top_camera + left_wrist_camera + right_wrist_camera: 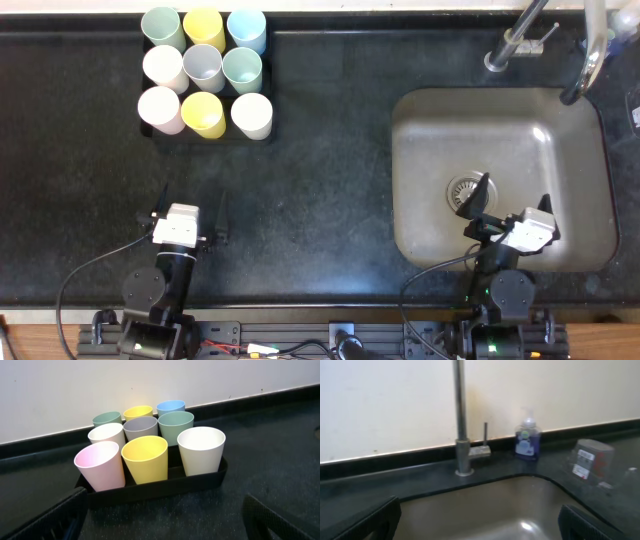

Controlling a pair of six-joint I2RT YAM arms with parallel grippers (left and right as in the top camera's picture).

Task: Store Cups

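Several plastic cups stand upright in a black tray (149, 131) at the back left of the dark counter: pink (160, 109), yellow (204, 114) and white (252, 115) in the front row, with more behind. My left gripper (192, 201) is nearer the counter's front edge, short of the tray, open and holding nothing. In the left wrist view the tray's front wall (160, 487) is just ahead of the left gripper (164, 497), with the pink cup (101, 466) and yellow cup (146, 459) closest. My right gripper (514, 192) is over the sink, open and holding nothing.
A steel sink (420, 200) takes up the right side, with a faucet (520, 35) behind it. The right wrist view shows the faucet (460, 420), a purple soap bottle (527, 440) and a clear container (590, 462) on the counter by the wall. Bare counter lies between tray and sink.
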